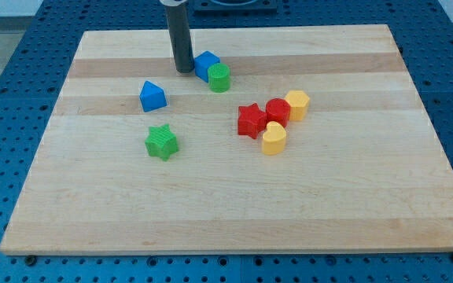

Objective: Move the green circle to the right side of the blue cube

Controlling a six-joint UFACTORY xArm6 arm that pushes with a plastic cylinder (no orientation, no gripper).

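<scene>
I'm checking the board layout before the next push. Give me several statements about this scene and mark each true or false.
1. My tip is just to the view's left of the blue cube. True.
2. The green circle touches the blue cube. True.
3. The green star sits at the view's top right. False: it lies left of centre, below the blue triangular block.
4. The red star stands alone. False: it adjoins the red circle.

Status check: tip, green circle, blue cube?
My tip touching blue cube on its left. Green circle against cube's lower right. Nothing in the way.
</scene>
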